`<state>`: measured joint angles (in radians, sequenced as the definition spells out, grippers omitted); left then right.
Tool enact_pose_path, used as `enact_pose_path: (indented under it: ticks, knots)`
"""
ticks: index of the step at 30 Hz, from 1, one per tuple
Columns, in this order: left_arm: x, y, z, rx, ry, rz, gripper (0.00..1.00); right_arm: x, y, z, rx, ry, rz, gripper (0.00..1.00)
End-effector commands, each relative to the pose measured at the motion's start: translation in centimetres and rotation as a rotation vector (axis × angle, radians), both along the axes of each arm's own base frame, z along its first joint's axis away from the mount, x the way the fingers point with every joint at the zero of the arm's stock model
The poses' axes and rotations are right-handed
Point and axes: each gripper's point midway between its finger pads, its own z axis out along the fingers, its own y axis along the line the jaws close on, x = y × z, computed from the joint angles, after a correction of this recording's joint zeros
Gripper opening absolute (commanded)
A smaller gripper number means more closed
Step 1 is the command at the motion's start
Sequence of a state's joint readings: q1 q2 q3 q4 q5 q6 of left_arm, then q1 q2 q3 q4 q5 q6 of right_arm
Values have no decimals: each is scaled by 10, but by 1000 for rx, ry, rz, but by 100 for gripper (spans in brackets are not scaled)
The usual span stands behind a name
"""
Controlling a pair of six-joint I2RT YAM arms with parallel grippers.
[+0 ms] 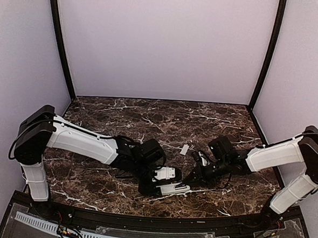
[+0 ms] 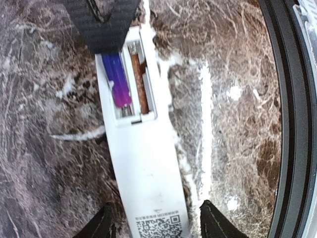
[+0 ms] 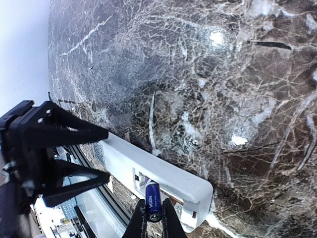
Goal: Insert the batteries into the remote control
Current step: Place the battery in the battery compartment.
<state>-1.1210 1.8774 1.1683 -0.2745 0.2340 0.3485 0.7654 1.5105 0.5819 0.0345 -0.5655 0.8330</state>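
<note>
The white remote control point(image 2: 146, 173) lies back-up on the marble table, its battery compartment open. My left gripper point(image 2: 157, 227) is open and straddles the end with the QR label, a gap showing on the right side. My right gripper point(image 3: 154, 225) is shut on a blue battery point(image 3: 152, 201). The battery's far end sits in one slot of the compartment point(image 3: 141, 181), tilted up toward the fingers. In the left wrist view the battery point(image 2: 118, 84) fills the left slot, and the slot beside it point(image 2: 140, 82) holds a brown one. Seen from above, both grippers meet over the remote control point(image 1: 173, 188).
A small white piece point(image 1: 184, 149) lies on the table just behind the grippers. The black front rail point(image 2: 290, 124) of the table runs close along the remote's side. Plain walls close in the table at the back and sides.
</note>
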Motion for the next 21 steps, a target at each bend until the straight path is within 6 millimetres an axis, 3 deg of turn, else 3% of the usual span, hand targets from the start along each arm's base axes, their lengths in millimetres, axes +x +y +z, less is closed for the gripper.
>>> enact_pose_path:
  ticks: [1,7,11,15,17,21]
  knots:
    - [-1,18,-11,59,4,37,58,-11,-19,-32,-92,65,-41,0]
    - [0,22,-27,101,11,41,58,-15,-21,-41,-95,87,-43,0]
    - [-5,24,-33,110,37,43,50,-17,-24,-45,-101,96,-52,0]
    - [-5,23,-33,108,39,41,32,-22,-26,-48,-110,108,-58,0]
    - [-5,23,-35,112,43,47,16,-26,-25,-49,-114,115,-55,0]
    - [-4,24,-38,114,46,63,1,-33,-25,-52,-140,121,-54,0]
